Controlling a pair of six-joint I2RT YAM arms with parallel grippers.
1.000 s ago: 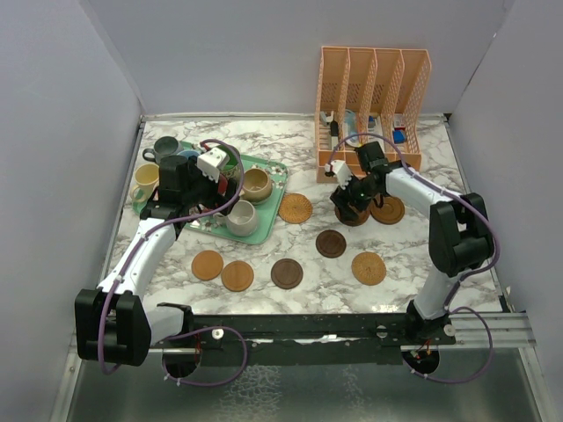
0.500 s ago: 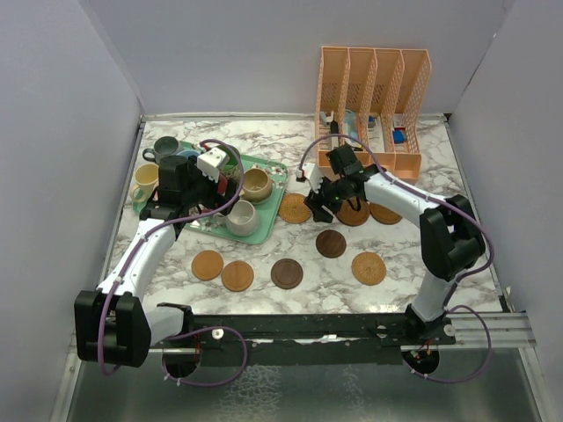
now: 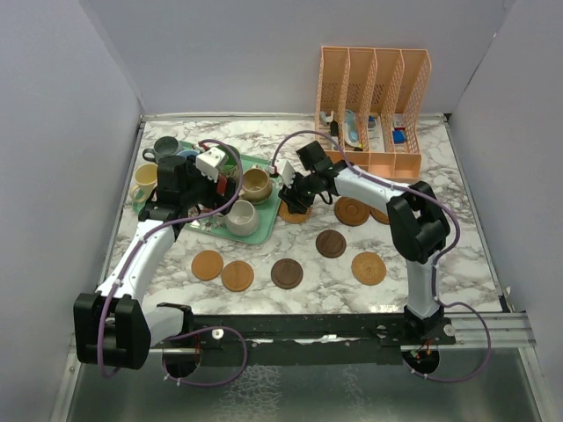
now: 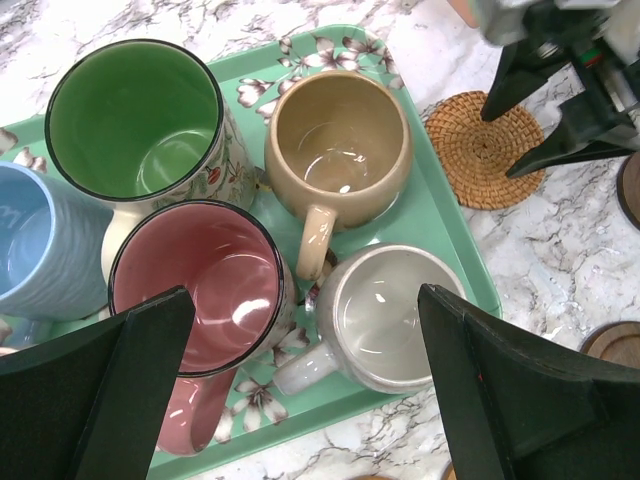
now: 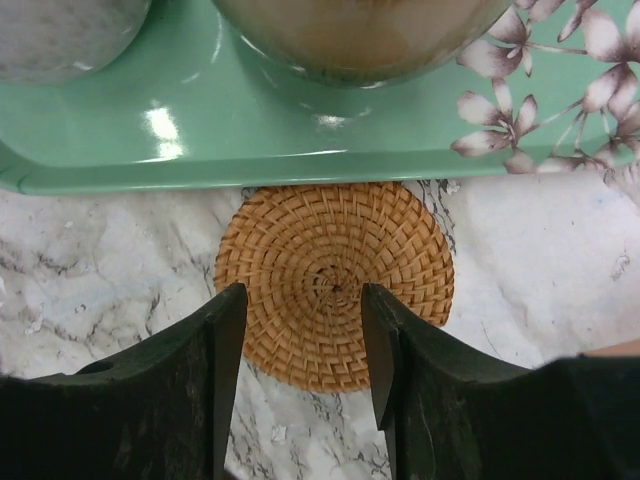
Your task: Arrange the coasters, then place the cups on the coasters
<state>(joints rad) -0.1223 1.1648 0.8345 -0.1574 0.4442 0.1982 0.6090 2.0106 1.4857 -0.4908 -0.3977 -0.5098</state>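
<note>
You are looking into a robotics lab test cell: plain pale panels point(image 3: 62, 176) are walling in a marble-patterned tabletop point(image 3: 264, 141), a left arm point(image 3: 145, 251) and a right arm point(image 3: 422, 229), both cabled, are sitting bolted to a black rail point(image 3: 299, 327) at the near edge, and staged props are lying about: cups point(image 4: 338, 150) crowding a mint flowered tray point(image 4: 440, 215), with a peach mesh file sorter point(image 3: 374, 88) standing behind.

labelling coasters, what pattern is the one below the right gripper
Coaster: tan-orange woven coils, best in right wrist view.

Mugs point(image 4: 338, 150) crowd tray point(image 4: 432, 215) at surface point(image 3: 264, 136) left rear; coaster point(image 4: 478, 150) just right of tray; other coasters point(image 3: 287, 272) in front; file rack point(image 3: 374, 110) right rear.
</note>
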